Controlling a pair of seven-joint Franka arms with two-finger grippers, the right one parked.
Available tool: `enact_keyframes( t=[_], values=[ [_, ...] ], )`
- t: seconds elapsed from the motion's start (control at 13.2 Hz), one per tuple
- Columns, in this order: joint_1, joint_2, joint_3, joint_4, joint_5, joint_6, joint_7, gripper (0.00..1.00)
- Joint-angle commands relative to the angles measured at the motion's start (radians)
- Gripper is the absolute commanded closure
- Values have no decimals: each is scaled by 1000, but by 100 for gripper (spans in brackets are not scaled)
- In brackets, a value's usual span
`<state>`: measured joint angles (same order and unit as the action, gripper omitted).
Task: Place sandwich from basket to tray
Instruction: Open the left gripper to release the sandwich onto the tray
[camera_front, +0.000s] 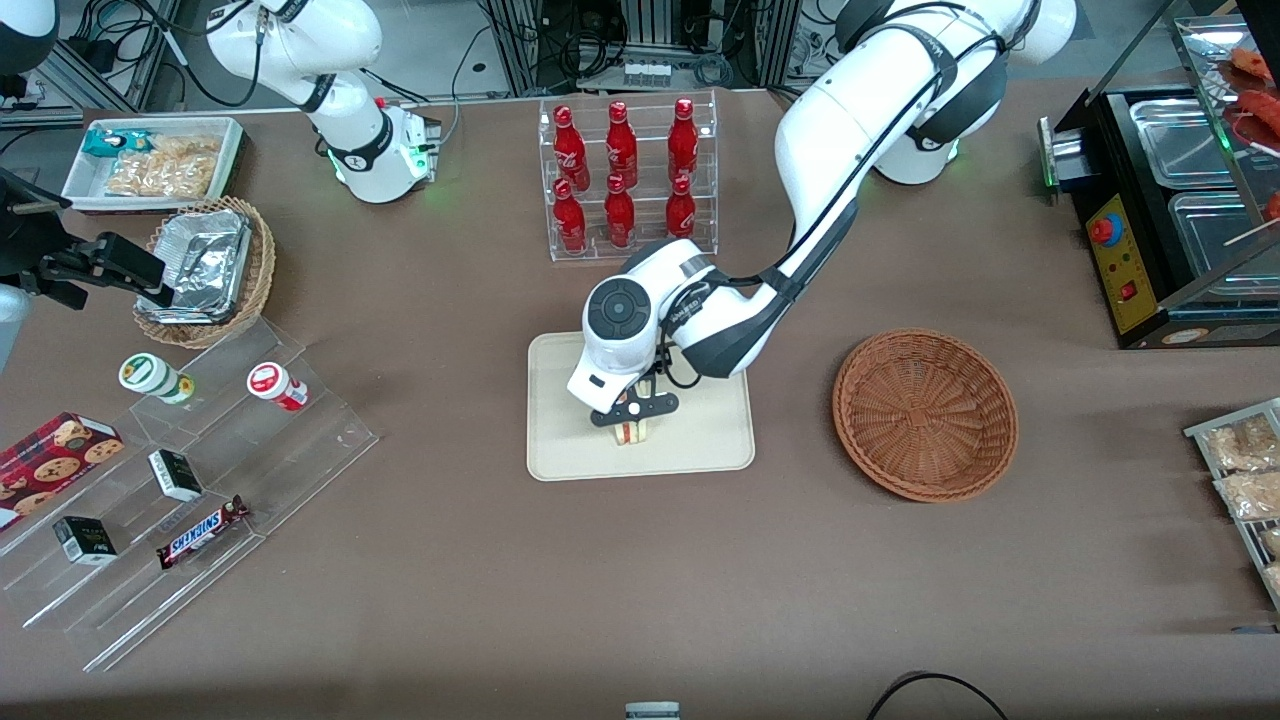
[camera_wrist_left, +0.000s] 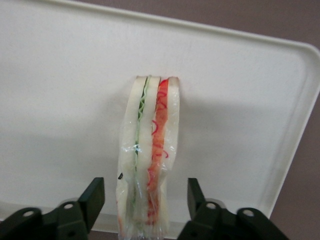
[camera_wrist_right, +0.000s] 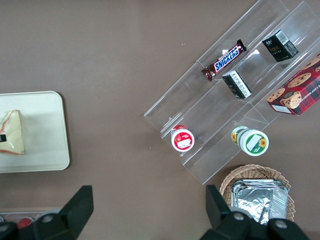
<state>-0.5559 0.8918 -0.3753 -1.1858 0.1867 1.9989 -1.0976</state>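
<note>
Cream tray (camera_front: 700, 440): it lies flat on the brown table (camera_front: 480, 600), straight under the pincer, nearer the front camera than the rack of red bottles (camera_front: 625, 175).
Sandwich (camera_wrist_left: 147, 155): it rests on the tray, standing on edge, wrapped in clear film, green and red filling showing between pale bread slices; it sits below the pincer's fingers.
Pincer (camera_wrist_left: 145, 200): released; the two black fingers (camera_wrist_left: 92, 197) stand apart above the sandwich, with a gap showing on each side, not touching it.
Basket (camera_front: 925, 412): the reddish-brown wicker one sits well apart from the pincer, toward the working arm's end of the table, nothing in it.
Arm (camera_front: 800, 230): white, it bends down over the tray from the right of the bottles.
</note>
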Motion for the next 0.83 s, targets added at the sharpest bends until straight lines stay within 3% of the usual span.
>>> enact_keyframes(
  t=[0.0, 0.53, 0.75],
  values=[
    [4, -85, 24, 0, 17, -81, -28, 0],
    [194, -252, 23, -12, 7, -351, -6, 0],
    [310, -397, 18, -188, -1, -374, 128, 0]
  ],
)
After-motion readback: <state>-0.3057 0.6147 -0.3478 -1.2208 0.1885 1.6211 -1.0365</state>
